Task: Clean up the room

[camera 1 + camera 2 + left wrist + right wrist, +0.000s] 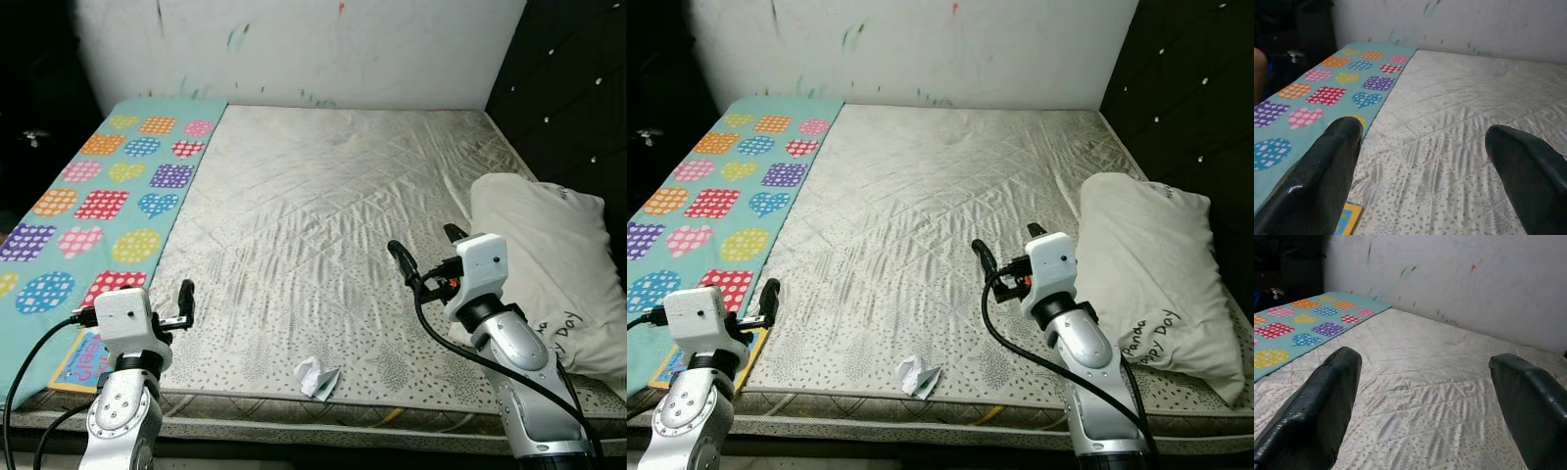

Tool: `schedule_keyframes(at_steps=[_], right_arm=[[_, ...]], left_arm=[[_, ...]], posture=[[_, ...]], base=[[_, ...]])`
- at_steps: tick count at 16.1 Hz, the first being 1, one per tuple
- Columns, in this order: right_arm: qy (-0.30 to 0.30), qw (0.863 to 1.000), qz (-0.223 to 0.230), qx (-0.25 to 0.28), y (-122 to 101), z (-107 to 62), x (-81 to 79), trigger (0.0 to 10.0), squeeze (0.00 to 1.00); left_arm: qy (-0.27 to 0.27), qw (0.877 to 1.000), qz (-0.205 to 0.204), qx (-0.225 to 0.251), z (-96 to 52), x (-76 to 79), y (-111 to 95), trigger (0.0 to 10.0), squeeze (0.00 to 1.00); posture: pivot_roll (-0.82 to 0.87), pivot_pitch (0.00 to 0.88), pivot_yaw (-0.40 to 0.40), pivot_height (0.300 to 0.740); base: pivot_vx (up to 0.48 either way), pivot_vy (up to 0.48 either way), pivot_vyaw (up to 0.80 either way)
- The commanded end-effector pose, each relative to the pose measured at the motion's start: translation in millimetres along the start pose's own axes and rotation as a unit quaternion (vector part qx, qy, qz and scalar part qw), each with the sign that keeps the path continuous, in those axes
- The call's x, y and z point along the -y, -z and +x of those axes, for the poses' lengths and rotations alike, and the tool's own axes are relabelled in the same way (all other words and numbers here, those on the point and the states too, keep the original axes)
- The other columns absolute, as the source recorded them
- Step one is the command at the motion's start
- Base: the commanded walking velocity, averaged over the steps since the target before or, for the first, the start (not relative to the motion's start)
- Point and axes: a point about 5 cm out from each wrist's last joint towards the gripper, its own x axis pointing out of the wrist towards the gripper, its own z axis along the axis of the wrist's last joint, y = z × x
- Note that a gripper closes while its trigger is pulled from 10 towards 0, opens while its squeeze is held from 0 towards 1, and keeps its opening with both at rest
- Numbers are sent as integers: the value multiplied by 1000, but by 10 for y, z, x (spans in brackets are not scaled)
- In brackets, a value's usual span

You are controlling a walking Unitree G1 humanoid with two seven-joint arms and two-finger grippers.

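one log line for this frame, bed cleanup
left pincer: open, over mattress | right pincer: open, near pillow | crumpled paper: front edge, untouched

This is a bedroom in a home, shown by a wide bare quilted mattress (333, 235) against a white wall (294, 49) streaked with crayon marks, 1 printed pillow (549, 264) by a dark tufted headboard (568, 88), and a child's turquoise blanket (88, 206) patterned with spotted hearts.
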Motion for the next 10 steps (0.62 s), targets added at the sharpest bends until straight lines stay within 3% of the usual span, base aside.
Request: schedule_keyframes(at_steps=[1, 4, 10], right_arm=[[-1, 1000, -1, 3, -10, 22, -4, 10000, 0], [-1, 1000, 3, 1, -3, 10, -8, 10000, 0], [-2, 1000, -1, 3, -13, 20, -5, 10000, 0]], left_arm=[[-2, 1000, -2, -3, 5, -10, 11, 10000, 0], [-2, 1000, -4, -4, 0, -4, 9, 10000, 0], [-5, 1000, -14, -10, 22, 17, 28, 10000, 0]], posture=[[-181, 0, -14, 740], [-181, 1, -14, 740], [-182, 10, -14, 740]], base=[[0, 0, 0], [0, 0, 0], [0, 430, 0]])
